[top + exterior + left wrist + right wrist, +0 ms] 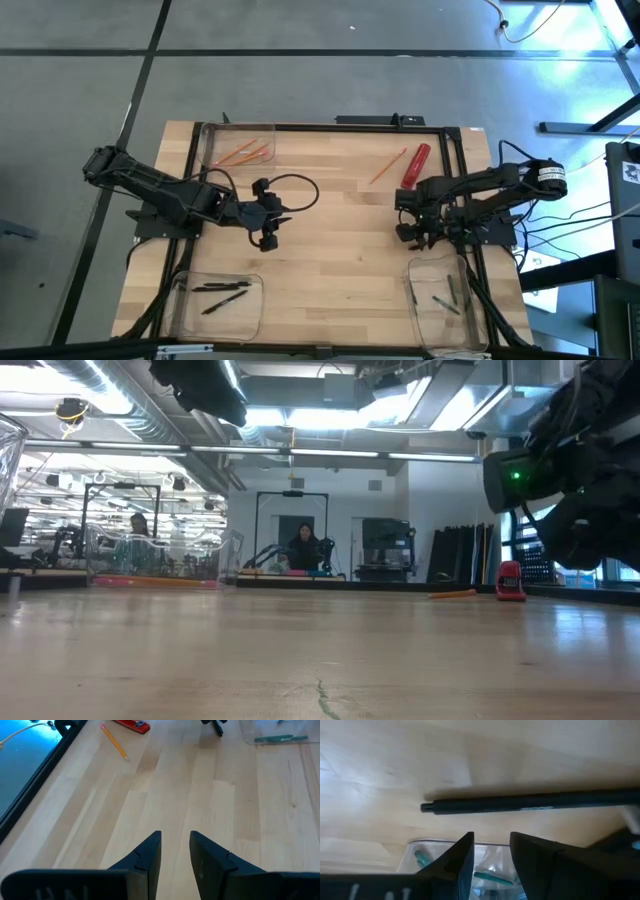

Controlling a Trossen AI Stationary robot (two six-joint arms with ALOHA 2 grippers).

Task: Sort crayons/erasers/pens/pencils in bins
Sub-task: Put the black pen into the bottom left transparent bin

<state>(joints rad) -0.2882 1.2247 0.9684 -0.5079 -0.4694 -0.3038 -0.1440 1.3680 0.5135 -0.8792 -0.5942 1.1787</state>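
Bare wood fills the middle of the surface. Three clear bins sit near its edges. Left pincer and right pincer are released, grasping nothing.

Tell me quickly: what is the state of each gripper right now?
Left gripper: open, holding nothing, above bare table.
Right gripper: open, holding nothing, low over the table just beyond the near right bin.

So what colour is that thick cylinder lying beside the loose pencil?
Red, clearest in the high view.
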